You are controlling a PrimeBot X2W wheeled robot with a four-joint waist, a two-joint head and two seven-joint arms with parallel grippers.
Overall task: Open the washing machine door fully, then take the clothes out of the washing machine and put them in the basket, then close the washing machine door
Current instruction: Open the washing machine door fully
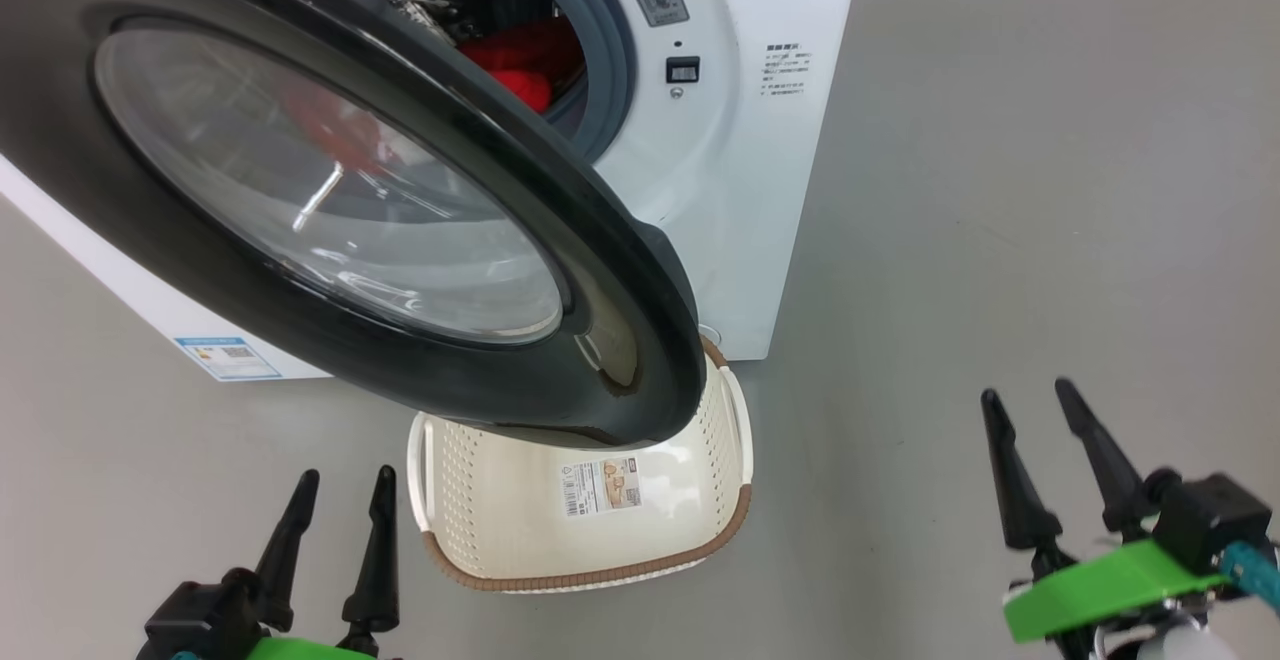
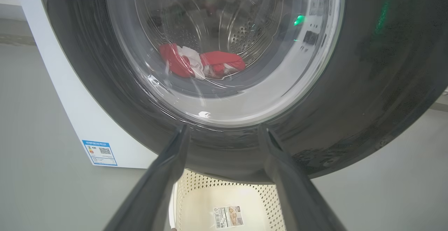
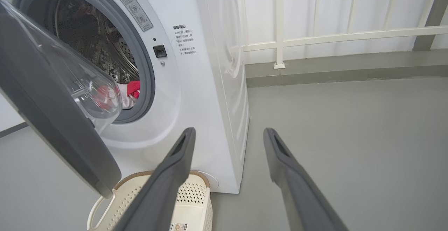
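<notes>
left gripper [image 1: 346, 475]: mine, jaws spread wide, empty
right gripper [image 1: 1026, 390]: same, wide, empty
basket [image 1: 600, 576]: one, far end hidden under door, long axis across my view
washing machine door [image 1: 620, 290]: one, half open, free edge toward me
clothes [image 1: 520, 65]: red heap inside, mostly hidden, can't count
washing machine [image 1: 740, 190]: one, top cut off

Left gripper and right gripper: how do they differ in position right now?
The left gripper sits close beside the basket, facing the washing machine door. The right gripper hangs farther off over the floor, aimed at the washing machine's front corner. Both are open and empty.
</notes>
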